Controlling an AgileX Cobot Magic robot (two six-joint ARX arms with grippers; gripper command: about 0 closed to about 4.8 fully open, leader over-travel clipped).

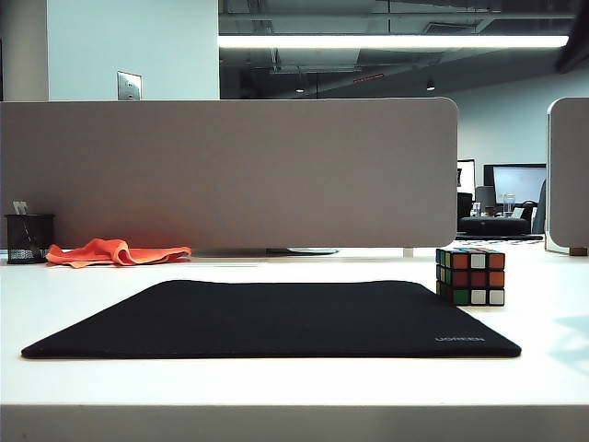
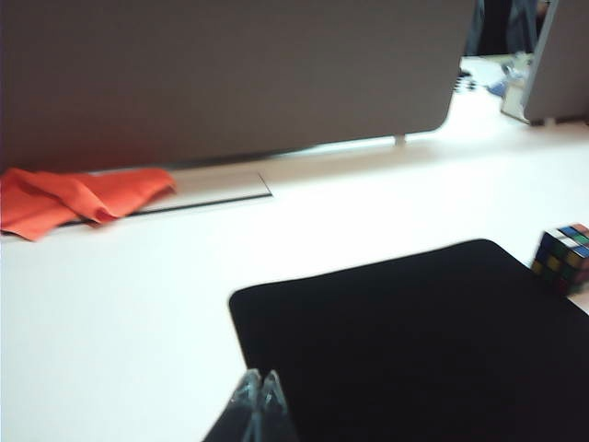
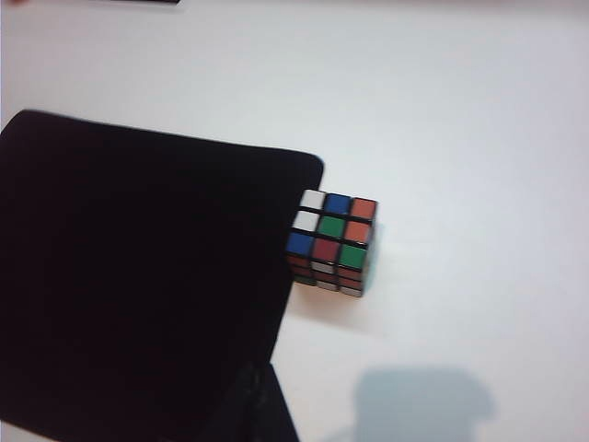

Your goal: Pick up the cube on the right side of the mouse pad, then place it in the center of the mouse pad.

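The cube (image 1: 470,276) stands on the white desk, touching the right edge of the black mouse pad (image 1: 276,318) near its far right corner. Only the dark tip of my right gripper shows in the exterior view, at the top right edge. In the left wrist view my left gripper (image 2: 259,379) hovers shut and empty over the near left edge of the mouse pad (image 2: 414,341), with the cube (image 2: 563,260) far off across the pad. In the right wrist view my right gripper (image 3: 260,376) is a dark shut point above the edge of the pad (image 3: 138,276), a short way short of the cube (image 3: 331,241). Nothing is held.
A crumpled orange cloth (image 1: 115,251) and a black mesh pen holder (image 1: 28,238) lie at the back left. A grey partition (image 1: 230,170) walls the desk's far side, with a second panel (image 1: 569,175) at the right. White desk surrounds the pad.
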